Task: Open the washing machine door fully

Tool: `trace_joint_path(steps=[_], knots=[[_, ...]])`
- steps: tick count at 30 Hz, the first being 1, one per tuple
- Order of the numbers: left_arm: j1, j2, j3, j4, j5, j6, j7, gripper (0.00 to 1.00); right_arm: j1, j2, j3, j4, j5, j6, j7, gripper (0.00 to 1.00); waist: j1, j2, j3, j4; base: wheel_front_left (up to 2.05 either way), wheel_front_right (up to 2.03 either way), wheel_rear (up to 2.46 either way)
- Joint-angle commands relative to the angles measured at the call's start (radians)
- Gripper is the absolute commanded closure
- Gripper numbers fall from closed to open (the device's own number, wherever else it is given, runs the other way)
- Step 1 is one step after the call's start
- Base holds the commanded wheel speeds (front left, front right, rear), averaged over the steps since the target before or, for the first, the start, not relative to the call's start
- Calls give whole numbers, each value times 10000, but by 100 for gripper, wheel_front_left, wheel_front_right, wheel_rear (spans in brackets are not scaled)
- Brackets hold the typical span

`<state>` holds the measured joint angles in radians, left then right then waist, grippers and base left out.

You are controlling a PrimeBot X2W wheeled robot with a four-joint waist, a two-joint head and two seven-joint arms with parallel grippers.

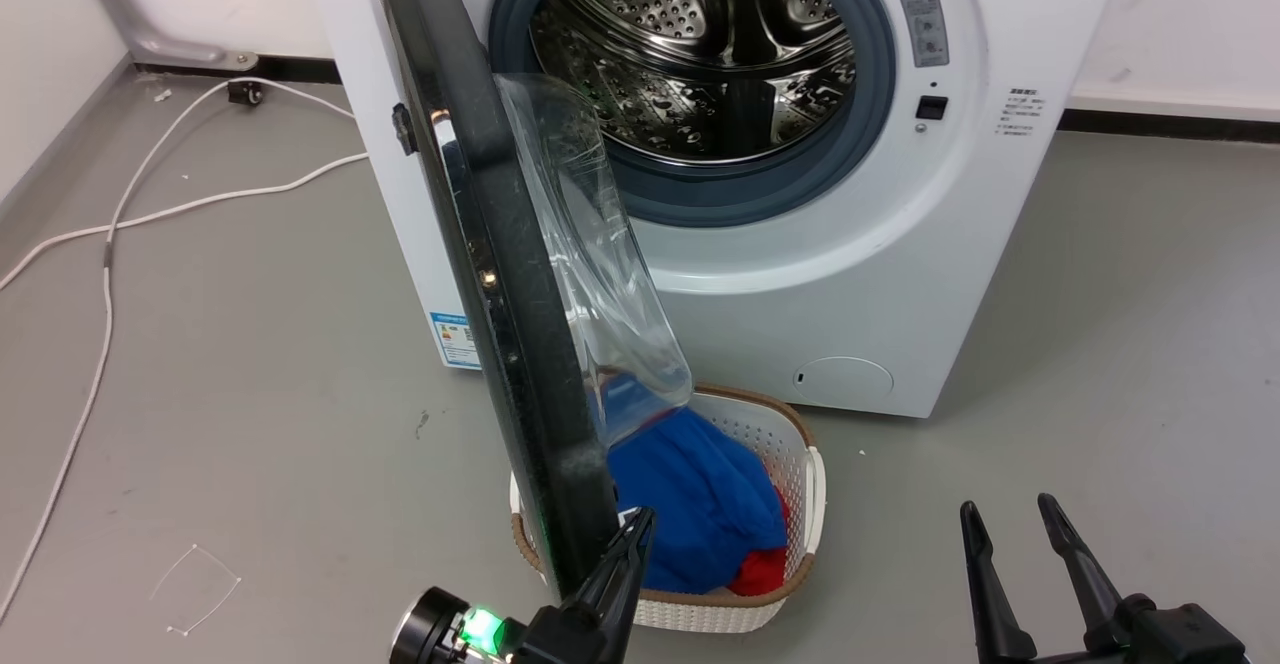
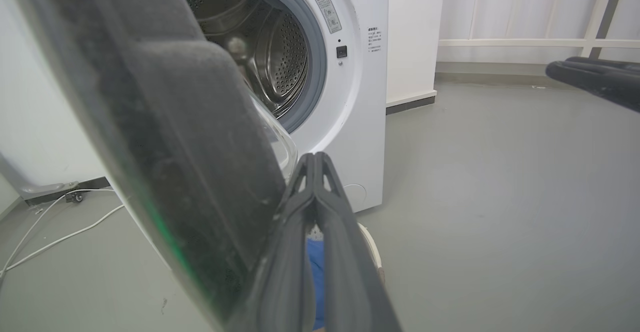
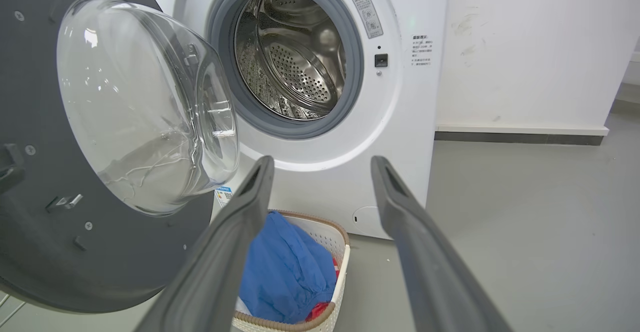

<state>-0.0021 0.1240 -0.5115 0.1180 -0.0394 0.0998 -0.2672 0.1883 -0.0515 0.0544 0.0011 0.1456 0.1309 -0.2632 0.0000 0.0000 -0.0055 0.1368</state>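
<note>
From the head: left end effector [image 1: 640, 519] clenched, tips pressed together right beside the lower rim of the washing machine door [image 1: 490, 274], on its inner side; contact unclear. Door edge-on, swung out from the washing machine [image 1: 850, 274] beyond. Right end effector [image 1: 1006, 506] released, well apart from the door. Just past the left tips, a laundry basket [image 1: 805, 464] of blue cloth [image 1: 700, 494] on grey floor [image 1: 250, 394].

From the left wrist: door rim just left of the shut left fingers [image 2: 345, 232], drum [image 2: 270, 57] ahead.

From the right wrist: right fingers [image 3: 230, 242] spread wide, glass bowl [image 3: 145, 102] to their left, basket between them, white wall [image 3: 525, 47] to the right.
</note>
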Motion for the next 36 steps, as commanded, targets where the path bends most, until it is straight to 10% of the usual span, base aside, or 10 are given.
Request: trace_joint_path(steps=[1, 36], knots=[[95, 243, 314, 54, 13, 190, 49, 100, 65, 24, 32, 20, 39, -2, -20, 0, 0, 0, -5, 95, 0, 0, 0], [736, 737, 3535, -665, -724, 796, 13, 100, -29, 25, 218, 66, 62, -2, -21, 0, 0, 0, 355, 1291, 0, 0, 0]])
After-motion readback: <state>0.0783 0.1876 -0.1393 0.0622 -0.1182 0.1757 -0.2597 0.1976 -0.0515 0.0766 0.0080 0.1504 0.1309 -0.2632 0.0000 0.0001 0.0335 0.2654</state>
